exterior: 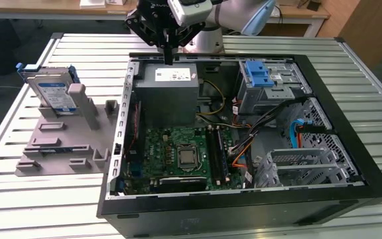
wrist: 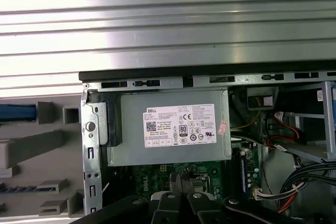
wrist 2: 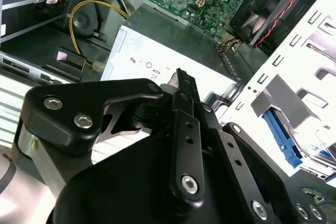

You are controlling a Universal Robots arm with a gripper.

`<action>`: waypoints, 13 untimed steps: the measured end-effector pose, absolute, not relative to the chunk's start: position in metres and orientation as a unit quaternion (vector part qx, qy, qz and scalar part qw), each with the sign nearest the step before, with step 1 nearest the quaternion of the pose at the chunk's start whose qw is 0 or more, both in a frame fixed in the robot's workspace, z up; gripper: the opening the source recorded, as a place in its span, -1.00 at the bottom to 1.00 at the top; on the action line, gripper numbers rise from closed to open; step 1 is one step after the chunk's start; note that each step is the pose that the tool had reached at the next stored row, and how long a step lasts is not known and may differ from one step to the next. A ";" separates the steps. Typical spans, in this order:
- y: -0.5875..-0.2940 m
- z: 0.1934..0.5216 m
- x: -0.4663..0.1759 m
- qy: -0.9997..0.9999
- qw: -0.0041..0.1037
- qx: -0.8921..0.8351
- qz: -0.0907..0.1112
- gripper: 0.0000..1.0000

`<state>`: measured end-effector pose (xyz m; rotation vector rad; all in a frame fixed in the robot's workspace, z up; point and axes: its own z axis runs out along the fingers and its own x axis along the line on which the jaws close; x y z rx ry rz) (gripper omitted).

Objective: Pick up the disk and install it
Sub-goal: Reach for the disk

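The disk [exterior: 51, 92] stands on edge in a grey fixture [exterior: 61, 144] on the table, on the exterior view's left, outside the computer case. Its silver face carries a white-and-blue label, and a blue bracket frames it. In the first wrist view its blue edge [wrist: 17, 112] lies beside the case wall. My gripper [exterior: 169, 59] hangs shut and empty over the rear rim of the open case, just above the grey power-supply box [exterior: 171, 92]. In both wrist views the black fingers [wrist 2: 181, 77] [wrist: 181, 182] are pressed together, well apart from the disk.
The open black computer case [exterior: 350, 149] fills the table's middle, with a green motherboard [exterior: 184, 154], cables, and a metal drive bay topped by a blue latch [exterior: 260, 74]. The slatted metal table [exterior: 45, 209] lies around it. A desk stands behind.
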<state>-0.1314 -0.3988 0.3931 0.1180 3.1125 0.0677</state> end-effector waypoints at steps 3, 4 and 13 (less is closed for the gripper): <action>-0.399 0.393 -0.133 0.999 0.013 0.038 0.022 -0.79; -0.399 0.393 -0.134 0.999 0.013 0.038 0.022 -0.79; -0.399 0.393 -0.138 0.999 0.013 0.038 0.022 -0.79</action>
